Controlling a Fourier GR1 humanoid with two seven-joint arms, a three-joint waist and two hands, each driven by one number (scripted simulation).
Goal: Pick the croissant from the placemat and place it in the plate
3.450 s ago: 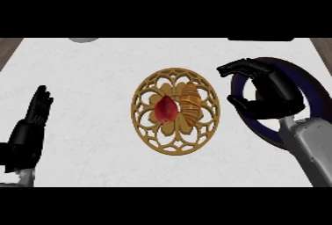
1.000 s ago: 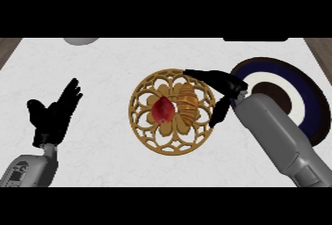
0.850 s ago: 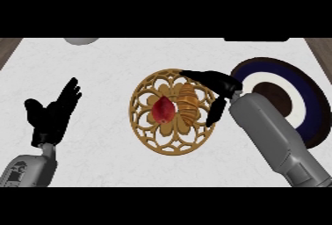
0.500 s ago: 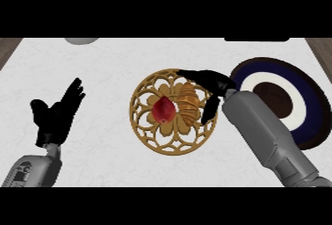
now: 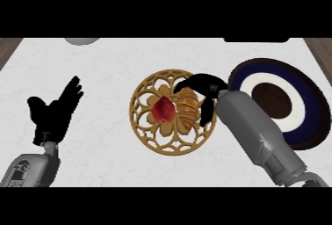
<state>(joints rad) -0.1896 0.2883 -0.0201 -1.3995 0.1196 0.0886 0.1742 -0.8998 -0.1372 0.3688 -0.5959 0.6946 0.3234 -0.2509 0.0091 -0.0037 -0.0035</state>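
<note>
Left hand (image 5: 55, 112) rests released, fingers up, at the tabletop's (image 5: 97, 149) left. Right hand (image 5: 206, 90) curls over the croissant (image 5: 189, 109), which lies on the placemat (image 5: 174, 145); whether it is grasped I cannot tell. Not lifted. Beyond, the plate (image 5: 304, 110) holds nothing; transfer remains.

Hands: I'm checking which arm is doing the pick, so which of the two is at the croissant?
The right hand, curled over the croissant on the golden placemat. The left hand rests open over bare counter, far left.
</note>
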